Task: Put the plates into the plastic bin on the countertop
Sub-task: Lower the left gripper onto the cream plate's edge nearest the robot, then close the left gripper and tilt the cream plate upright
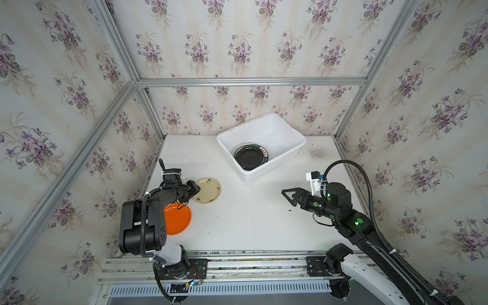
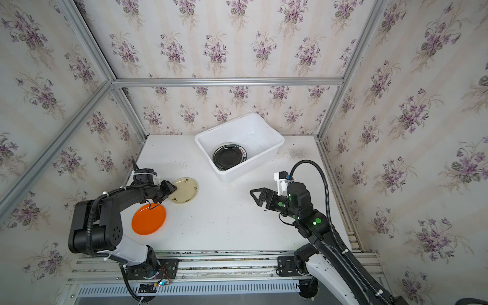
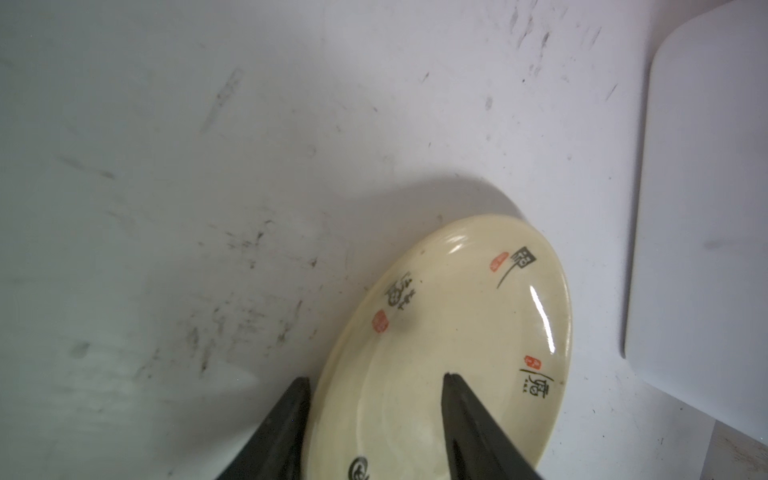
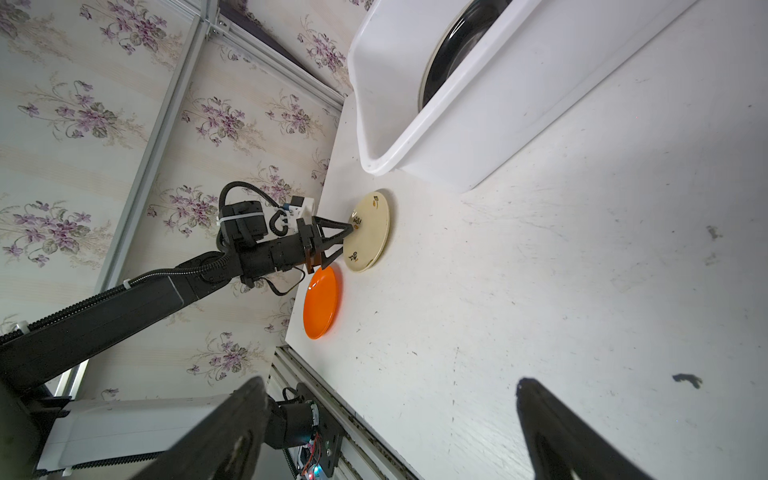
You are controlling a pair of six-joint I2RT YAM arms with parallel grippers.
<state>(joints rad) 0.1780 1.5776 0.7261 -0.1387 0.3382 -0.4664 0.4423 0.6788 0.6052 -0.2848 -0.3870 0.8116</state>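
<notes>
Left pincer (image 3: 376, 380) sits half open, not clamped, astride the rim of the cream plate (image 3: 457, 311) at lower centre. Right pincer (image 4: 390, 382) is spread wide, holding nothing, over the worktop (image 4: 540, 291).

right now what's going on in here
The left gripper has its jaws either side of the cream plate's rim on the table, one finger on the plate, one outside. It does not grip yet. The orange plate lies nearby. In the bin a black plate lies on top of others. The right gripper hangs open and empty over the table.
</notes>
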